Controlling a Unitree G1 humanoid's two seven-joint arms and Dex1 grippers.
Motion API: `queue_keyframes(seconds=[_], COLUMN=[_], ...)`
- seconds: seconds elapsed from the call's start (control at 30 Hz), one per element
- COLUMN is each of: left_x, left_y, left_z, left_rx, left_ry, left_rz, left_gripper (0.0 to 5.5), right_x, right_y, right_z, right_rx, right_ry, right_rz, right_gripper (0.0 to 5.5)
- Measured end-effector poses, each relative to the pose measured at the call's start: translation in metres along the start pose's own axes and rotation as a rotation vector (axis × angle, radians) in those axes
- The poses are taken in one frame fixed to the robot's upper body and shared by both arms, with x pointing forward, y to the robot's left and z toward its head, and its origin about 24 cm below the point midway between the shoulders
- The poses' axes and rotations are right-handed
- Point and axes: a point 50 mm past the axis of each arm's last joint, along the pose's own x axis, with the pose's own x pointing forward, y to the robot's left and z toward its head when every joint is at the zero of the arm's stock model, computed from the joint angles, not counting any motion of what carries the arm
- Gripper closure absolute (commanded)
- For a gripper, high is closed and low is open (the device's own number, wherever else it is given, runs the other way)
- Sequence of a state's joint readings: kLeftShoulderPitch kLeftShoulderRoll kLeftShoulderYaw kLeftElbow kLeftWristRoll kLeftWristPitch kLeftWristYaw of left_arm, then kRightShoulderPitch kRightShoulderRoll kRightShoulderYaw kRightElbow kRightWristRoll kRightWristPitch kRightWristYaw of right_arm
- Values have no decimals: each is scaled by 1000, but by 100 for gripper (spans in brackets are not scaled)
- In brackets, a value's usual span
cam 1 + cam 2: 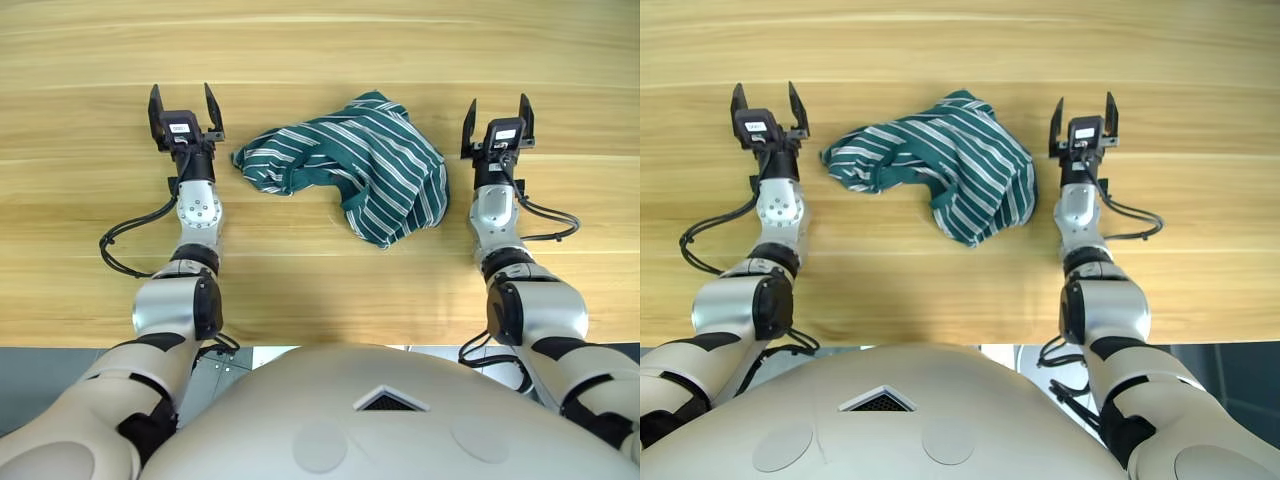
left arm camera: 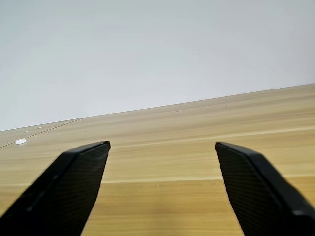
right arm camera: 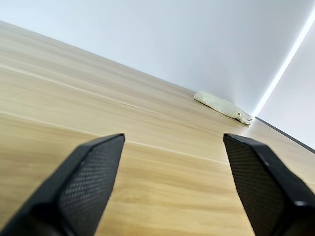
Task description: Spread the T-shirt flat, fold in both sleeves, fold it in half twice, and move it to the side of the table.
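Note:
A green T-shirt with white stripes lies crumpled in a heap on the wooden table, between my two arms. My left gripper hovers above the table just left of the shirt, open, with nothing between its fingers. On the shirt's right side my right gripper also stands open and empty, its fingers spread over bare wood. Neither gripper touches the cloth.
A folded pale cloth lies far off at the table's back edge by the white wall. A small white speck sits on the wood far ahead of the left gripper. Bare table stretches beyond the shirt.

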State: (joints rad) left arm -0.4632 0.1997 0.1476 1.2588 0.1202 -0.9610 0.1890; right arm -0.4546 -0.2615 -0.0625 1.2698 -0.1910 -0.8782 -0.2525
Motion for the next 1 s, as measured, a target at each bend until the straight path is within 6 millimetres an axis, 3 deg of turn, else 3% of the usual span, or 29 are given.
queue_keyframes(seconds=[1.0], left_x=[-1], left_y=[5], left_z=[2], left_rx=[-90], left_ry=[-23], left_rz=[0], left_gripper=[152], right_x=[-1], right_y=[-4], right_z=[-1], right_rx=[-47], right_ry=[-6], right_rz=[2], right_gripper=[180])
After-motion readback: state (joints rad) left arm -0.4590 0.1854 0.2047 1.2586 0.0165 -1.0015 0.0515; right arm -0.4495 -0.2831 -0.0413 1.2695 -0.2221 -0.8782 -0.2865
